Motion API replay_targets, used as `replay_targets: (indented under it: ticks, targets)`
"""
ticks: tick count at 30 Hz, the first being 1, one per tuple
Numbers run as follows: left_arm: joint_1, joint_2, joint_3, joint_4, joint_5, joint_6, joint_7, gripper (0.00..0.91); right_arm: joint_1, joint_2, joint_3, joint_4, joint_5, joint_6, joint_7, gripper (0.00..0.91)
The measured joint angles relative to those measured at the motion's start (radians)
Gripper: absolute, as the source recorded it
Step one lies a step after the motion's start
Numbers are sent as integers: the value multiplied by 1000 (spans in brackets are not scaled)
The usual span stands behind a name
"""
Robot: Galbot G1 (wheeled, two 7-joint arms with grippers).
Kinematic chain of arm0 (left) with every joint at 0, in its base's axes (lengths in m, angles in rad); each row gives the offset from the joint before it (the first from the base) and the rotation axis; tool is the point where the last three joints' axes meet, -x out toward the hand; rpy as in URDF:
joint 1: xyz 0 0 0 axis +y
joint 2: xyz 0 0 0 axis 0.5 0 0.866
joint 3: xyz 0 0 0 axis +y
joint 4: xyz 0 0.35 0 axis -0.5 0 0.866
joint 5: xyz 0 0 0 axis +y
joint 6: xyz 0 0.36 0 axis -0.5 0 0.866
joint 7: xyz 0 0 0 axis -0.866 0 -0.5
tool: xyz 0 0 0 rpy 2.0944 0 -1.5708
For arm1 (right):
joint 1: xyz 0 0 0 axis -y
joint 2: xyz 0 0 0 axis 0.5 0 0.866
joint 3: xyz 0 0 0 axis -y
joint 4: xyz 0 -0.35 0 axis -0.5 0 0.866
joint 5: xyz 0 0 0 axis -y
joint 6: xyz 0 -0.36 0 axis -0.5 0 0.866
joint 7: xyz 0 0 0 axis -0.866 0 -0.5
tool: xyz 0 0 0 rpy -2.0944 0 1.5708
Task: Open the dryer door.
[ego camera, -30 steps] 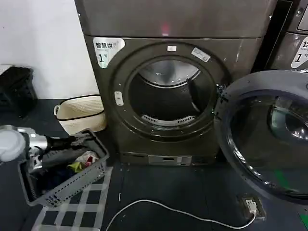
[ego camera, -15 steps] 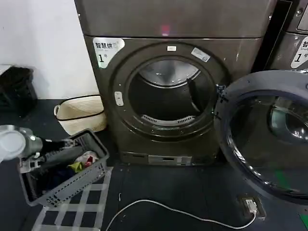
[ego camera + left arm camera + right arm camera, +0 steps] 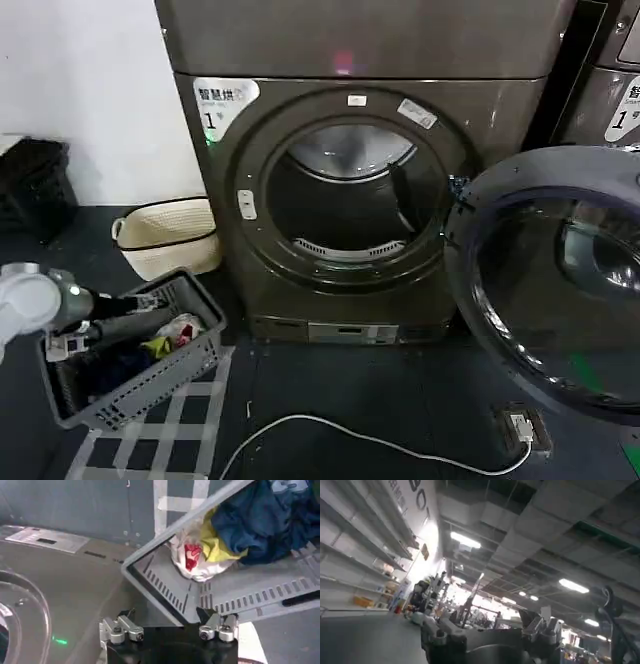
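I see my left gripper (image 3: 170, 630) with jaws spread at bottom centre, just beside the grey basket (image 3: 235, 597) of clothes (image 3: 250, 522).

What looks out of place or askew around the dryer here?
Little: the dryer door hangs fully open. A white cable trails loose across the floor, and the grey laundry basket sits tilted, the left gripper at its rim.

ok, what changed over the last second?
The left arm drew back toward the robot's left over the laundry basket, taking hold of nothing. A green light now shows at the dryer front's upper left. The dryer door stayed swung fully open at the right; the basket and the cable did not move.
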Motion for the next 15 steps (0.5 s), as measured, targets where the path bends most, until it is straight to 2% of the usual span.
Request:
replay_targets:
  ticks: [15]
  targets:
    - [35, -3, -41, 6, 99, 1, 20, 907, 4, 5, -16, -7, -4, 23, -4, 907]
